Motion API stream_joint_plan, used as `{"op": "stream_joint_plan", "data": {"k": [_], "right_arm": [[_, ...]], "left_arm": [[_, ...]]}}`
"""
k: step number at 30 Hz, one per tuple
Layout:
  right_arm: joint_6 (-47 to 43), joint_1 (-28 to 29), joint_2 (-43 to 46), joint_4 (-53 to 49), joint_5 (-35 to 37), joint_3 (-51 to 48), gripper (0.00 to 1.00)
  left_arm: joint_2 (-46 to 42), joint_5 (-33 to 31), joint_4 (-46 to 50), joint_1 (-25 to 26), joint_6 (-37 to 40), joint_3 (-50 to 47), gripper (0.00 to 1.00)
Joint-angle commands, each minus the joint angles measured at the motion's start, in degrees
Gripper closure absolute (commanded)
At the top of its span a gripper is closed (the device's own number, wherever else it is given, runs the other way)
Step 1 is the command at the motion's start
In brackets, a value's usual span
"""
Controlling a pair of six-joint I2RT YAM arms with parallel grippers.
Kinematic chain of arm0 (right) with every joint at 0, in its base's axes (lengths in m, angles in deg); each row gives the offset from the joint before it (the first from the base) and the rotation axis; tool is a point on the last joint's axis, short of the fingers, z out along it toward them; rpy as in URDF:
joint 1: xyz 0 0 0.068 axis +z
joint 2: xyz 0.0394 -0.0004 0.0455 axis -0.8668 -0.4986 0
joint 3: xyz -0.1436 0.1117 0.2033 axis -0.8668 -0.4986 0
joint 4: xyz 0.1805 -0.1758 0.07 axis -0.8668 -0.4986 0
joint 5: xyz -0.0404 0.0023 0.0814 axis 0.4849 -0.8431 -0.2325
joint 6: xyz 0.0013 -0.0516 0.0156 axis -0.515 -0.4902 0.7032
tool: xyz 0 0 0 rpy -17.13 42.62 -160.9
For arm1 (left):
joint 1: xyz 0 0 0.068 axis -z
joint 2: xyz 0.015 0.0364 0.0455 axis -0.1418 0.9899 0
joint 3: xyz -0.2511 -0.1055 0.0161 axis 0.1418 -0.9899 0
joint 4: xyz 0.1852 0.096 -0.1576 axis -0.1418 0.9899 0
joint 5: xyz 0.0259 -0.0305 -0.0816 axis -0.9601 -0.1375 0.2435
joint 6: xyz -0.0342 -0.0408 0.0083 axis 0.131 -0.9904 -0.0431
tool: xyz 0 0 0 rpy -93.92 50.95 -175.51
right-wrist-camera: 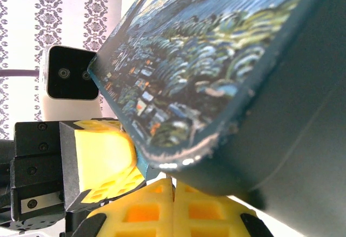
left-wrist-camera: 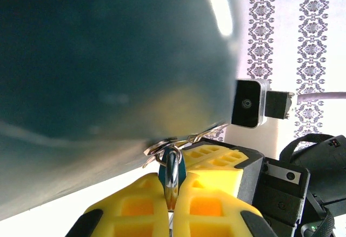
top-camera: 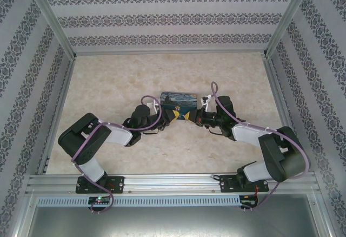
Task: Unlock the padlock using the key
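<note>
**Item 1, top view.** My left claw (top-camera: 172, 116) and right claw (top-camera: 190, 116) meet tip to tip at the near edge of the painted box (top-camera: 178, 99), mid-table (top-camera: 108, 85). The small parts between the claws are too small to make out here.

**Item 2, left wrist view.**
- Shows what the top view cannot: the padlock (left-wrist-camera: 179, 168), its blue body and silvery metal wedged upright between my left fingers (left-wrist-camera: 135, 210).
- Left claw: closed down to the padlock's width and gripping it, just under the box's dark lower edge.
- Thin silvery wire loops (left-wrist-camera: 160, 147) sit directly above the padlock, against the box. I cannot tell whether any of them is the key.
- My right claw's yellow fingers lie just beside the padlock, on its right.

**Item 3, right wrist view.**
- Shows the box's painted face, which the left wrist view does not.
- Right claw: fingers (right-wrist-camera: 135, 215) pressed together beneath the box corner. I cannot tell whether anything thin is pinched in the seam.
</note>
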Motion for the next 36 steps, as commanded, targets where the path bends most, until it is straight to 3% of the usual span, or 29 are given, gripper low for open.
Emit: {"op": "stream_joint_plan", "data": {"k": [1,16,36], "right_arm": [[-0.18,1.15,1.71,0.51,0.2,2.22,1.0],[-0.43,3.9,0.21,0.53,1.9,2.93,1.0],[-2.04,-2.77,-5.82,4.99,-4.47,5.03,1.0]], "left_arm": [[-1.04,1.11,-1.57,0.08,1.29,-0.51,1.0],[-1.29,1.06,-1.98,0.23,1.13,-0.63,1.0],[-1.92,2.81,-11.69,0.16,-5.92,-0.77,1.0]]}}
